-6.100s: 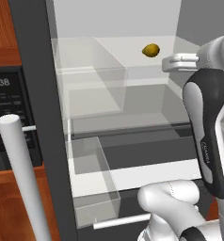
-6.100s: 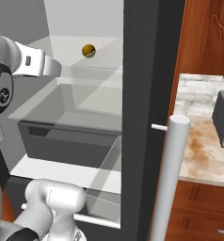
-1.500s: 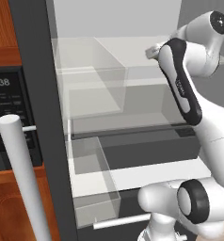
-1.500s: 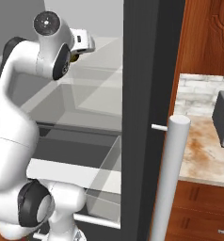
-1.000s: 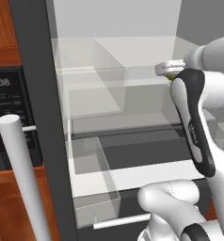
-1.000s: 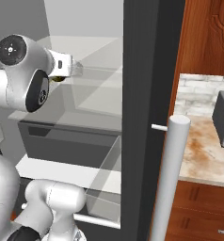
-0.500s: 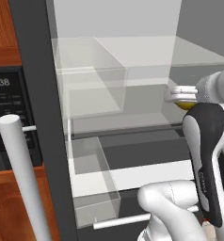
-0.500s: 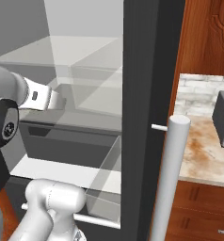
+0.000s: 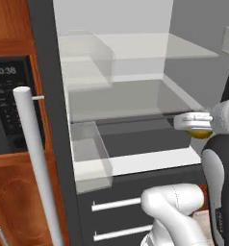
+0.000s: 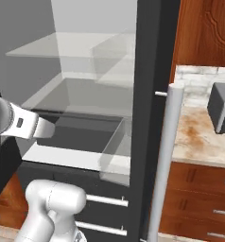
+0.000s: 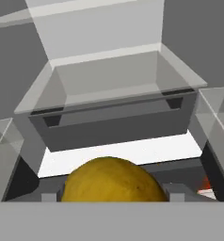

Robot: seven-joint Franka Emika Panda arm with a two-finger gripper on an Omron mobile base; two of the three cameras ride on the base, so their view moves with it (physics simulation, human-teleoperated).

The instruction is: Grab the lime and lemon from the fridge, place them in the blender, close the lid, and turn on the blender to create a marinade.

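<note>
The yellow lemon point(image 11: 111, 181) sits between my gripper's point(image 11: 113, 195) fingers in the hand view, and the gripper is shut on it. From the left base view the gripper point(image 9: 193, 126) hangs in front of the open fridge point(image 9: 46, 96) at the level of its lower drawer, with the lemon point(image 9: 201, 134) peeking out under the fingers. From the right base view the gripper point(image 10: 43, 128) is at the left, before the fridge point(image 10: 150, 94). The lime, the blender and the lid are out of view.
The fridge's long white door handle point(image 9: 34, 158) stands at the left, with a black microwave point(image 9: 6, 105) behind it. A stone counter point(image 10: 204, 137) with a grey box point(image 10: 223, 106) lies right of the fridge. Clear shelves and bins point(image 9: 90, 149) line the interior.
The arm has drawn the lemon out from the upper shelf and lowered it. The gripper now hangs in front of the lower drawer, nearer the base.
</note>
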